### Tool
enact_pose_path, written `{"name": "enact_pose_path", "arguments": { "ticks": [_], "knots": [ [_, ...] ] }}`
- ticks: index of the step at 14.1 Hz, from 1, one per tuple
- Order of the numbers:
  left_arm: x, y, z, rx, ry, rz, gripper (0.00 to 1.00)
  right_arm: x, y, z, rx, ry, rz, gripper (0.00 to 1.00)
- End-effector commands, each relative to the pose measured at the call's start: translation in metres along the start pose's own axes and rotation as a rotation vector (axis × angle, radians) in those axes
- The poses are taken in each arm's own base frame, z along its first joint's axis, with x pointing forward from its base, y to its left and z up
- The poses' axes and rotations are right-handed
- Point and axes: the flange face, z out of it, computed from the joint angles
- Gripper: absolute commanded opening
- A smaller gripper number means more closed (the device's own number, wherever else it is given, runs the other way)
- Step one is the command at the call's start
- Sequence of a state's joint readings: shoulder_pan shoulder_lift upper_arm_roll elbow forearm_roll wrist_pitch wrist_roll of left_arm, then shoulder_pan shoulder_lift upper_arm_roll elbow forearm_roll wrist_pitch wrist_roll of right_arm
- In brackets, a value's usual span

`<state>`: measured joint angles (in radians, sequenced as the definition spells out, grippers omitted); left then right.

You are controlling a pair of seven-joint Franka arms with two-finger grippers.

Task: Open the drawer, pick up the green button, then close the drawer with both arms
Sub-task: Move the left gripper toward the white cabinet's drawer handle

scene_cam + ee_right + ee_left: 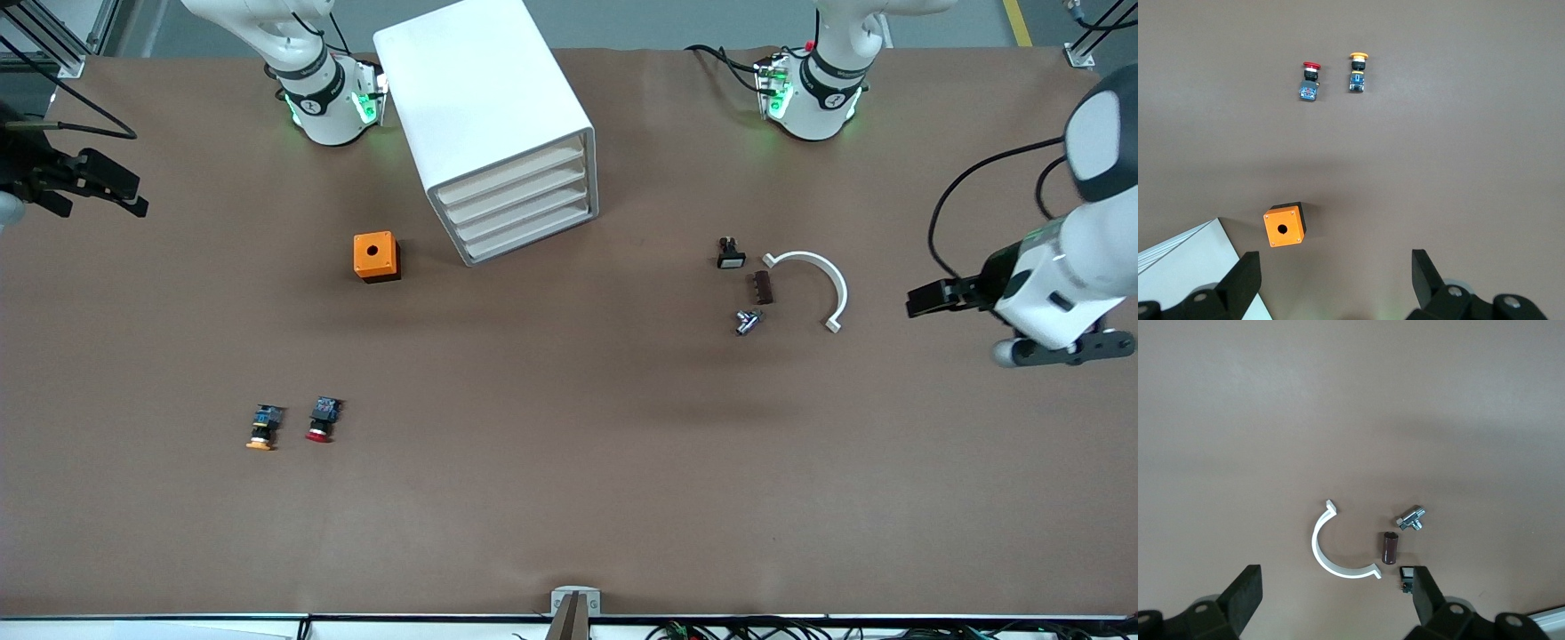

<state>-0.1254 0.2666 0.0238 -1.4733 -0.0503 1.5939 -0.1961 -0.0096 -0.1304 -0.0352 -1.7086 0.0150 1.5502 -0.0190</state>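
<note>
Task not begun. Cabinet (494, 124) stands between arm bases, all four drawers (516, 206) shut; green button unseen, presumably inside. Left gripper (925, 298) and right gripper (116, 191) hover at table ends, jaws wide, empty. Everything left.

No text, label, brand, number or sign can be read on anything here.

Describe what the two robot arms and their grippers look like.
Both arms are glossy white with black joint bands and green lights glowing at their bases. The left arm trails a black cable and ends in a black two-finger left gripper. The right gripper is black too, with chunky angular fingers.
</note>
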Motion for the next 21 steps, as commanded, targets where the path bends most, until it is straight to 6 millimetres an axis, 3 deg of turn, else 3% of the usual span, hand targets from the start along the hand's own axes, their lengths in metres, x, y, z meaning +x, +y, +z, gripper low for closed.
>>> {"name": "enact_pose_path", "arguments": {
  "ticks": [1,2,4,8,12,15,20,21],
  "knots": [
    [0.004,0.051,0.027,0.031,-0.035,-0.029,0.99,-0.006,0.000,-0.009,0.007,0.010,0.001,1.00],
    [0.004,0.073,0.040,0.045,-0.047,-0.041,0.99,-0.006,0.000,-0.011,0.007,0.013,0.001,1.00],
    [0.005,0.097,0.063,0.062,-0.076,-0.073,0.99,-0.006,-0.001,-0.011,0.007,0.013,0.000,1.00],
    [-0.002,0.164,0.107,0.108,-0.104,-0.146,0.99,-0.004,0.001,-0.021,0.006,0.022,-0.012,1.00],
    [0.007,0.199,0.128,-0.023,-0.191,-0.283,0.99,0.002,-0.002,-0.014,-0.003,0.011,-0.012,1.00],
    [0.000,0.229,0.147,-0.106,-0.282,-0.376,0.99,0.023,-0.001,0.019,-0.008,-0.049,-0.014,1.00],
    [-0.005,0.277,0.187,-0.189,-0.427,-0.757,0.99,0.073,0.008,0.110,0.002,-0.197,0.000,1.00],
    [-0.011,0.288,0.196,-0.180,-0.454,-0.798,0.99,0.079,0.013,0.114,-0.007,-0.196,0.002,1.00]
  ]
}}
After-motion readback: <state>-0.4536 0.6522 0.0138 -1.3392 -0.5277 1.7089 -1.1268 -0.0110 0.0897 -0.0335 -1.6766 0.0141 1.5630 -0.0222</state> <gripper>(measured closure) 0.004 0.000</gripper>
